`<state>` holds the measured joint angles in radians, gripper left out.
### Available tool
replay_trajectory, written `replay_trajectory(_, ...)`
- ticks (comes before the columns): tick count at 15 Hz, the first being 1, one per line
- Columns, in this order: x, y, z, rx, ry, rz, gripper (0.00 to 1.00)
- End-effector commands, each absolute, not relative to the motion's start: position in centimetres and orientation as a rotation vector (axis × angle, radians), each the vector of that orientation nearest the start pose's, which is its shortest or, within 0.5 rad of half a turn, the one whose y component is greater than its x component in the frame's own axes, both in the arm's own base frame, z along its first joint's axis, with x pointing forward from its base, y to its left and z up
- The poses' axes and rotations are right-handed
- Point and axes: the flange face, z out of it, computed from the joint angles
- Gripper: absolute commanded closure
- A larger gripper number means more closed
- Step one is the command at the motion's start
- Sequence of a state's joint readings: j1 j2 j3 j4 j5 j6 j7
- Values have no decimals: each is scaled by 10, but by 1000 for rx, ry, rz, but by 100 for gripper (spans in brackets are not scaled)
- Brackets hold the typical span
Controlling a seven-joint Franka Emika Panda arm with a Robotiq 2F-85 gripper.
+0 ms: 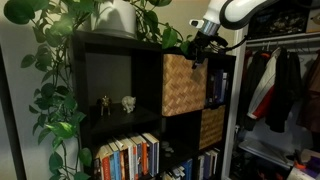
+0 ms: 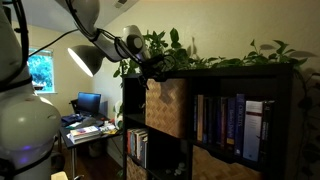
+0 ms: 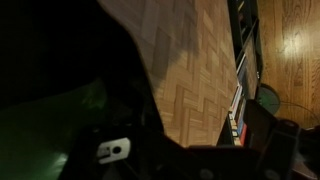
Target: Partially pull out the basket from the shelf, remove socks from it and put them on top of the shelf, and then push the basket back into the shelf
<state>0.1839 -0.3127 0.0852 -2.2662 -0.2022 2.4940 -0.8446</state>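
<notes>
The light tan woven basket (image 1: pixel 184 86) sits in an upper compartment of the black-brown shelf (image 1: pixel 105 45) and seems to stick out a little from the front. It also shows in the other exterior view (image 2: pixel 166 106) and fills the wrist view (image 3: pixel 195 60). My gripper (image 1: pixel 199 48) is at the basket's top rim, near its upper corner (image 2: pixel 152 72). The fingers are dark, and they are open. No socks are visible.
Leafy plants (image 1: pixel 60 60) cover the shelf top (image 2: pixel 215 62). A darker golden-brown basket (image 1: pixel 212 127) sits one compartment lower. Books (image 1: pixel 128 157) fill other compartments (image 2: pixel 225 125). A closet with hanging clothes (image 1: pixel 280 85) stands beside the shelf. A desk with a monitor (image 2: pixel 88 105) is behind.
</notes>
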Motion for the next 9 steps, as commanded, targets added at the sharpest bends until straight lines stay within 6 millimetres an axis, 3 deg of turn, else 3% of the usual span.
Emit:
replay_trajectory(1,483,138,534,-2712,-2004,-782,0)
replay_trajectory(5,487,138,528,-2722,-1996,-706,0)
replay_trajectory(9,484,136,536,-2731,-2003,-627,0)
